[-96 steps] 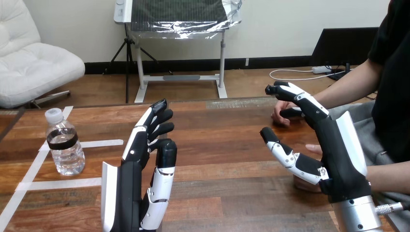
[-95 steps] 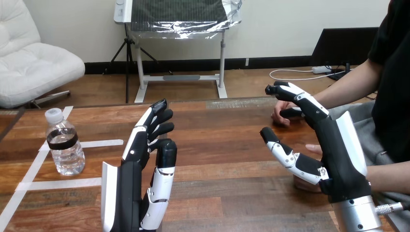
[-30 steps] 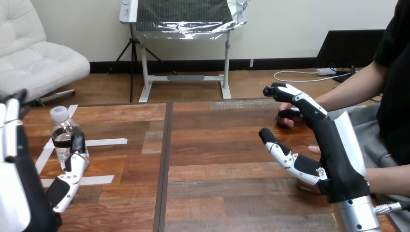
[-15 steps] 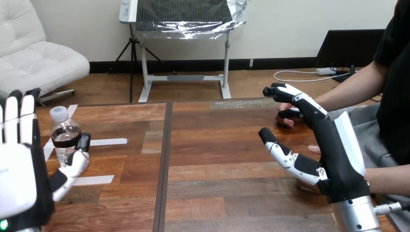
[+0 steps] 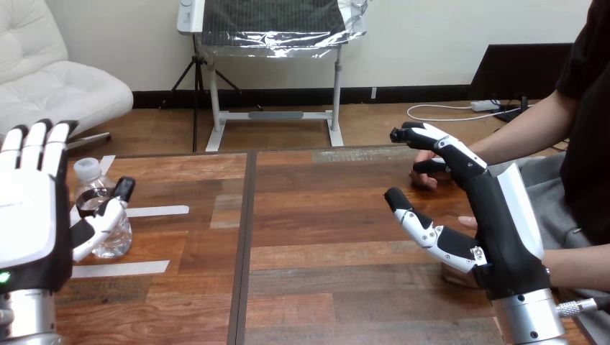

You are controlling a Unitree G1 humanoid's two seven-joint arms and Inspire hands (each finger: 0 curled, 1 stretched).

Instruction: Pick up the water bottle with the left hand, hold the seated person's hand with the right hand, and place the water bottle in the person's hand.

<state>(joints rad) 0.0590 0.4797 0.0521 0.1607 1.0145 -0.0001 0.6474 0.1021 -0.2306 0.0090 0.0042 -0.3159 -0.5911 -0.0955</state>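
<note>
A clear water bottle (image 5: 106,219) with a white cap and a dark label band stands upright near the table's left edge. My left hand (image 5: 32,215) is raised just left of it, back toward the camera, fingers straight up and open; its thumb (image 5: 108,212) reaches across the bottle's front. At the right, my right hand (image 5: 496,223) is held upright and open with nothing in it. The person's hand (image 5: 424,169) rests on the table's far right behind its fingertips, and another hand of theirs (image 5: 464,248) lies at the right edge behind my palm.
White tape strips (image 5: 155,211) mark the wooden table (image 5: 324,237) around the bottle. A dark seam (image 5: 244,244) runs down the tabletop's middle. The person's forearm (image 5: 583,267) lies along the right edge.
My left hand has risen beside the bottle and its thumb has come up across the bottle's front. The right hand and the person's hands stay as they were.
</note>
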